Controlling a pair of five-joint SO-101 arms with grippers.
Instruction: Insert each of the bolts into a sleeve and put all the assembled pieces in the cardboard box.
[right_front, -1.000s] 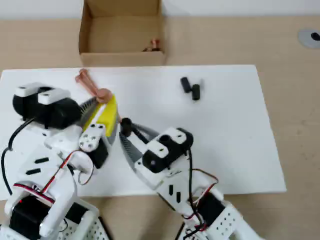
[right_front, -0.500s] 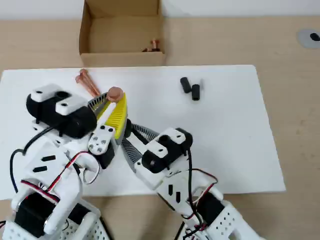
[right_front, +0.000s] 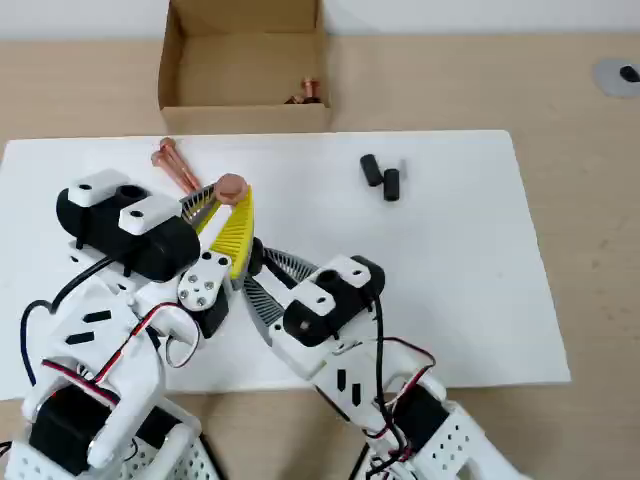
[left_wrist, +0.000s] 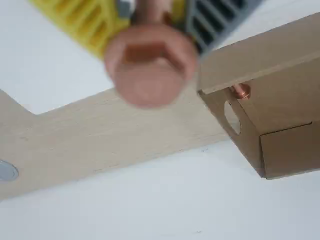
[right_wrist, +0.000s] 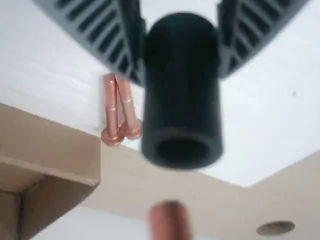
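Note:
My left gripper (right_front: 226, 200), with one yellow and one grey finger, is shut on a copper bolt (right_front: 230, 187) that points its head up over the white mat (right_front: 460, 290). In the left wrist view the bolt's head (left_wrist: 150, 65) faces the camera. Just beside it, my right gripper (right_front: 256, 254) is shut on a black sleeve (right_front: 252, 248); the sleeve's open end (right_wrist: 181, 150) faces the tip of that bolt (right_wrist: 169, 220). Two loose bolts (right_front: 174, 163) lie side by side at the mat's far left. Two loose sleeves (right_front: 381, 177) lie farther right.
The open cardboard box (right_front: 180, 70) stands behind the mat's far edge, with a copper and black piece (right_front: 308, 92) in its right corner. A grey disc (right_front: 620, 75) is set in the wooden table at the far right. The mat's right end is bare.
The left arm has swung right and forward, and the bolt in its gripper has tipped from lying low to head up, closer to the sleeve. The right arm has barely moved.

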